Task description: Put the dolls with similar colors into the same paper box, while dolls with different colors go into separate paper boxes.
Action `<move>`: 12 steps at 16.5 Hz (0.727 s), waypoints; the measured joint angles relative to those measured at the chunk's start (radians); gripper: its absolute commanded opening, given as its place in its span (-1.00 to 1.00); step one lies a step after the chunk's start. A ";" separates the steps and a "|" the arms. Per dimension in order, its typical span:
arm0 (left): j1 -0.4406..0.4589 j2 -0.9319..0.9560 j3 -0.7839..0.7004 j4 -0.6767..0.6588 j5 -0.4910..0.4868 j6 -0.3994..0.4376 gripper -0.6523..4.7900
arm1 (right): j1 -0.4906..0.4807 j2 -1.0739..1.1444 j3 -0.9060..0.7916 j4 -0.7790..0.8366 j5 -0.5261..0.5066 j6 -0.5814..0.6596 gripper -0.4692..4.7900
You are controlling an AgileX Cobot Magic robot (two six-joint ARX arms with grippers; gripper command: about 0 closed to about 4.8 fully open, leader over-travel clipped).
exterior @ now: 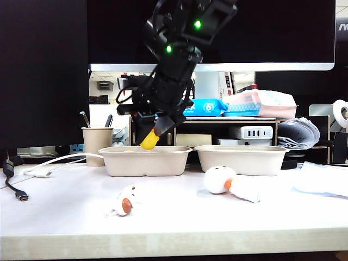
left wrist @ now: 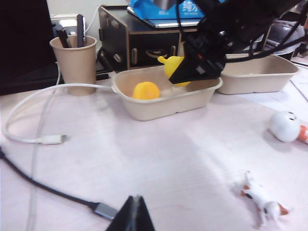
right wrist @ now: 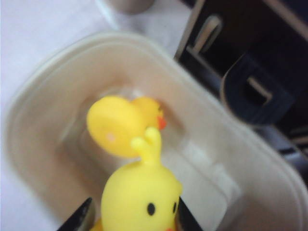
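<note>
Right gripper [right wrist: 132, 216] clamped on the duck-like yellow doll [right wrist: 139, 197] above the left paper box [exterior: 144, 161], round yellow doll [left wrist: 146, 90] lying inside it, left gripper [left wrist: 134, 214] pinched closed low over the table – 2 white dolls [exterior: 219, 179] [exterior: 125, 202] on the tabletop, right paper box [exterior: 241, 159] beside

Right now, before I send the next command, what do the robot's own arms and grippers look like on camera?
The right arm is a bulky matte-black body with two glowing green indicator lights and black cables looped along its side. The right gripper ends in dark, wedge-shaped fingers. Of the left gripper, only black tapered fingertips show, meeting in a point. No printed markings are visible on either.
</note>
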 measured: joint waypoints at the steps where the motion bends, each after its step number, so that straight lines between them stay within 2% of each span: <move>1: 0.000 0.000 0.000 0.000 -0.002 0.000 -0.78 | -0.001 0.002 0.000 0.018 0.000 -0.004 -0.02; 3: 0.000 0.000 0.000 0.000 -0.002 0.000 -0.78 | -0.001 0.005 0.001 0.064 0.000 -0.011 0.27; 4: 0.000 0.000 0.000 0.000 -0.001 0.000 -0.78 | -0.001 0.006 0.001 0.070 0.000 -0.011 0.34; 8: 0.000 0.000 0.000 0.000 -0.001 0.000 -0.78 | -0.004 0.006 0.005 0.050 0.000 -0.011 0.36; 11: -0.007 0.000 0.000 0.000 -0.002 0.000 -0.78 | -0.009 -0.004 0.085 -0.137 -0.003 -0.011 0.36; 12: -0.036 0.013 0.000 0.001 -0.003 0.000 -0.78 | -0.009 -0.037 0.090 -0.234 -0.040 -0.011 0.36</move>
